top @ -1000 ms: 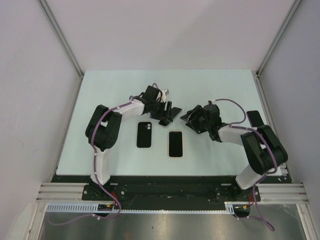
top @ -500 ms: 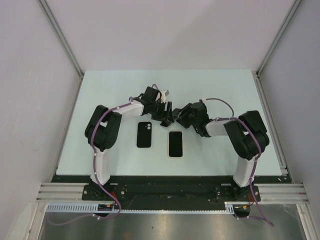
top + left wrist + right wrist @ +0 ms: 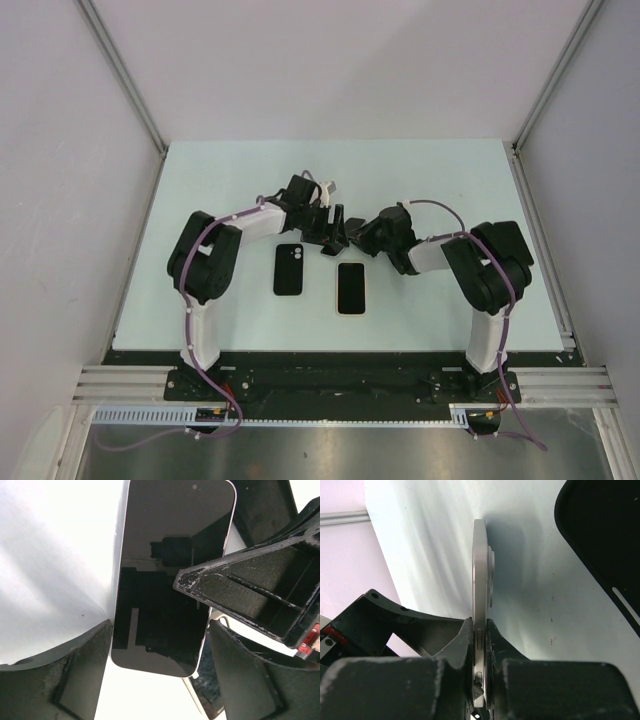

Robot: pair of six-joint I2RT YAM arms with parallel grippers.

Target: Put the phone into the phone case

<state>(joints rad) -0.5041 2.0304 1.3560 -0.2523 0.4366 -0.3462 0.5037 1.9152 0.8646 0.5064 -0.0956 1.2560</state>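
The right gripper (image 3: 479, 625) pinches the phone (image 3: 480, 565) by its thin edge, so the phone stands on its side. The left gripper (image 3: 160, 630) is open wide, and the phone's dark screen faces it. The case (image 3: 289, 270) lies flat on the table (image 3: 210, 190), at 8 o'clock from both grippers.

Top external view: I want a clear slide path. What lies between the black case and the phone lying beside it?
Nothing: only bare table separates the black case from the phone, as the top external view shows.
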